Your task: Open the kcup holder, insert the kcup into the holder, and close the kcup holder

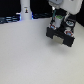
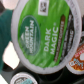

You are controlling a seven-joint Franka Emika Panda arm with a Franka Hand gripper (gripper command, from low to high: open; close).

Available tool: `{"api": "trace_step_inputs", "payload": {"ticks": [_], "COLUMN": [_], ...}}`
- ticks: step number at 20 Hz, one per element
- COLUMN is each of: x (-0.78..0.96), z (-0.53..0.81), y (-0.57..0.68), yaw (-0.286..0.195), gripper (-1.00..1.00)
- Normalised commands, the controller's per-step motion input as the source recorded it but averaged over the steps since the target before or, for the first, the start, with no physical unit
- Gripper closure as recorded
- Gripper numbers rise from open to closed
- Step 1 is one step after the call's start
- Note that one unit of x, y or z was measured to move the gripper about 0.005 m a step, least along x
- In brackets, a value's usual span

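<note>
My gripper (image 1: pixel 59 22) hangs at the exterior view's back right, just above the black kcup holder (image 1: pixel 61 36). It is shut on the kcup (image 1: pixel 60 21), whose green shows between the fingers. In the wrist view the kcup's green lid (image 2: pixel 42 32), printed "Dark Magic", fills most of the picture, very close to the camera. One of my fingers shows at the left edge there. Below the lid I see other pods in the holder: one with an orange-brown lid (image 2: pixel 77 61) and one with a pale lid (image 2: pixel 22 79). The drawer looks open, but the exterior view is too blurred to show how far.
A tall white bottle-like object (image 1: pixel 25 10) stands at the back, to the exterior view's left of the holder. Dark items (image 1: pixel 7 19) line the back edge. The white table (image 1: pixel 30 55) spreads in front of the holder.
</note>
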Motion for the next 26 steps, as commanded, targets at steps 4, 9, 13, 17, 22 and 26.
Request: {"api": "trace_step_inputs", "payload": {"ticks": [4, 9, 13, 17, 22, 26], "x": [0.11, 0.34, 0.42, 0.45, 0.30, 0.11], "z": [0.09, 0.32, 0.41, 0.32, 0.21, 0.10], "y": [0.00, 0.06, 0.17, 0.29, 0.39, 0.36], "yaw": [-0.045, -0.049, -0.044, -0.021, 0.001, 0.025], "gripper": [1.00, 1.00, 1.00, 1.00, 1.00, 1.00]}}
